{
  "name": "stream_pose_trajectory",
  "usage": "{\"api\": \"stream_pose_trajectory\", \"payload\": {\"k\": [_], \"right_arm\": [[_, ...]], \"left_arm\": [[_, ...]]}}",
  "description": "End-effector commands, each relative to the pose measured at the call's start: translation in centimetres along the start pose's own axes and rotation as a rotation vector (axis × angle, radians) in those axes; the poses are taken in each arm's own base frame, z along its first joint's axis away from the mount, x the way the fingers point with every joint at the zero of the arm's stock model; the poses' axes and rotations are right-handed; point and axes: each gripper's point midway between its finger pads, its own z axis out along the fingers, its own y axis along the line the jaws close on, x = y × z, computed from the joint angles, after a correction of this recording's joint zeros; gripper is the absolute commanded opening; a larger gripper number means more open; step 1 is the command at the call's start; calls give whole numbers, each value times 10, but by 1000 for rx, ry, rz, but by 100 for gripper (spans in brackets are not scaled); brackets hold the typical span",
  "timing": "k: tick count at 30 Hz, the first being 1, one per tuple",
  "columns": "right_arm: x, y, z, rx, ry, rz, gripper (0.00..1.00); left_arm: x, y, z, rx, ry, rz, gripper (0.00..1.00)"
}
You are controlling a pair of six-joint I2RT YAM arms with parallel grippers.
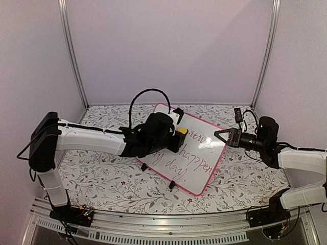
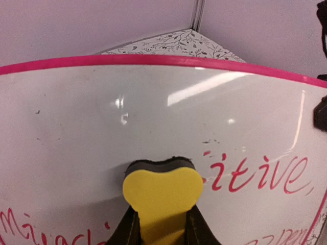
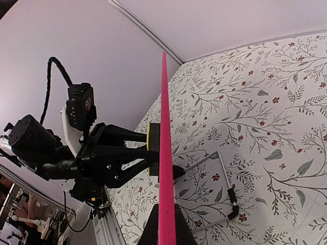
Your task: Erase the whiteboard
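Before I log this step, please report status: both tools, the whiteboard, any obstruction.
Left tool shut on yellow eraser, pressed to whiteboard. Right tool shut on its edge. Upper part wiped; red writing left below. Nothing in the way.

The whiteboard [image 1: 202, 155], glossy and pink-framed, sits angled at frame centre on two black feet; red handwriting covers its lower right, and its upper left is clean.

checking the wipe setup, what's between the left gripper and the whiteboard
A yellow eraser, clamped in the left gripper, its dark pad against the whiteboard; clearest in the left wrist view.
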Motion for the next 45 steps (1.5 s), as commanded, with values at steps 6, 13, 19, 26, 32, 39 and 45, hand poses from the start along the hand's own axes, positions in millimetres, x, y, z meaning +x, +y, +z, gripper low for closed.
{"api": "stream_pose_trajectory", "payload": {"k": [6,13,19,26,32,39,45], "right_arm": [[34,21,8,-113,144,-40,0],[34,22,8,-114,145,-42,0],[35,22,8,-112,145,-47,0],[36,21,8,-110,149,-44,0],[37,22,8,-109,149,-45,0],[37,21,9,-107,151,-44,0],[39,21,11,-108,160,-40,0]], "left_arm": [[59,30,-8,-72,136,10,0],[33,5,9,1,96,21,0],[16,-3,21,-2,71,34,0],[11,4,22,-22,59,24,0],[41,8,15,-19,109,18,0],[83,20,2,-38,173,9,0],[63,12,7,-22,133,21,0]]}}
